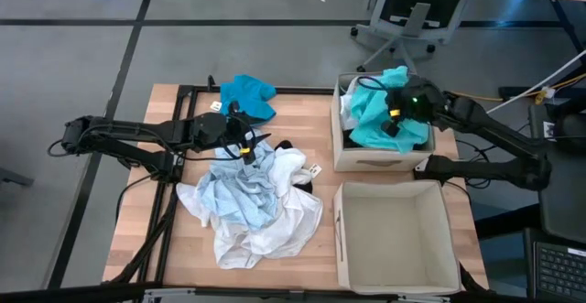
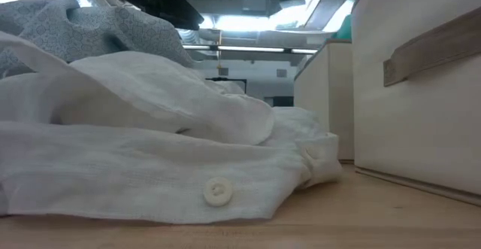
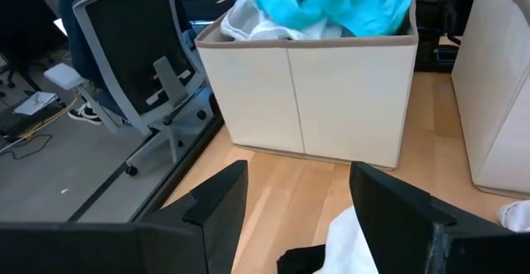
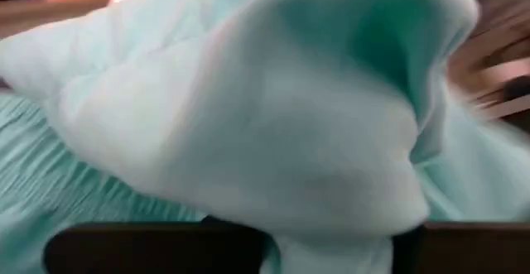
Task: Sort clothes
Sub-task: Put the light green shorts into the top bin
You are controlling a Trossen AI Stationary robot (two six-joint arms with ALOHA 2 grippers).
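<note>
My right gripper (image 1: pixel 396 120) pinches the teal shirt (image 1: pixel 380 115) over the far box (image 1: pixel 366 161), 2 o'clock | drop it fully inside | left gripper (image 1: pixel 245 147) spread over the pile (image 1: pixel 252 207).

2 beige fabric boxes stand on the wooden table (image 1: pixel 137 179), along its right side. The far box (image 1: pixel 380 153) has a strap handle on its near wall. The near box (image 1: pixel 396 239) sits just beside it. An office chair (image 1: pixel 417 10) stands on the grey floor (image 1: pixel 64 56) beyond the table. Cables (image 1: pixel 526 91) trail at the right.
</note>
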